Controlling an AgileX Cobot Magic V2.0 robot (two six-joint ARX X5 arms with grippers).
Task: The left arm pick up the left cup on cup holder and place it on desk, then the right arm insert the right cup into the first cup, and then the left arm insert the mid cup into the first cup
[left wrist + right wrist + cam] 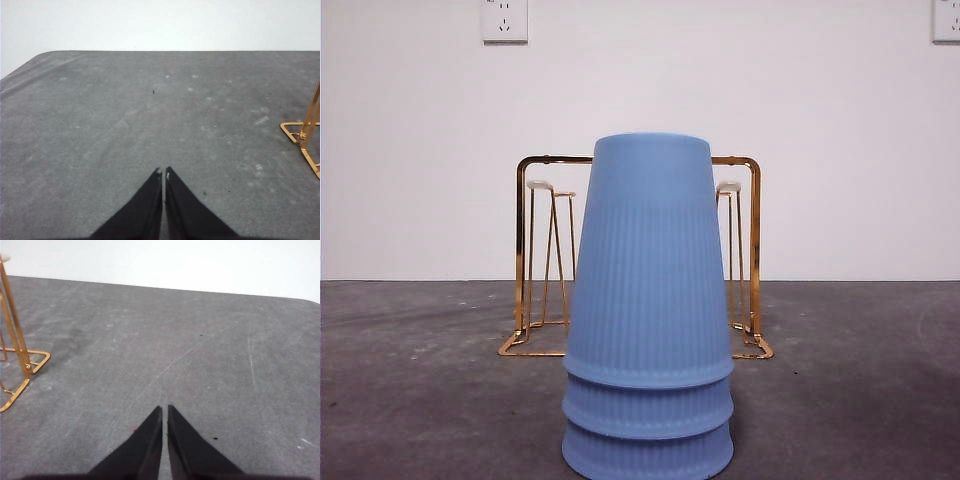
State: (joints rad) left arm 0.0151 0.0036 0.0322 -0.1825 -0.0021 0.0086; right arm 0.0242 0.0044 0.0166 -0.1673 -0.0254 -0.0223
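I see three ribbed blue plastic cups (648, 330) nested upside down on the dark grey desk (420, 390); the gold wire cup holder (535, 250) is bare; left gripper (163, 172) and right gripper (164, 410) both pinched together on nothing; I'd leave the stack alone.

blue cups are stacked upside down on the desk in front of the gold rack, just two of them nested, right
Not quite: the front view shows three blue cups nested, with three rims stepped at the bottom. The rest holds: they stand upside down on the desk in front of the gold rack.
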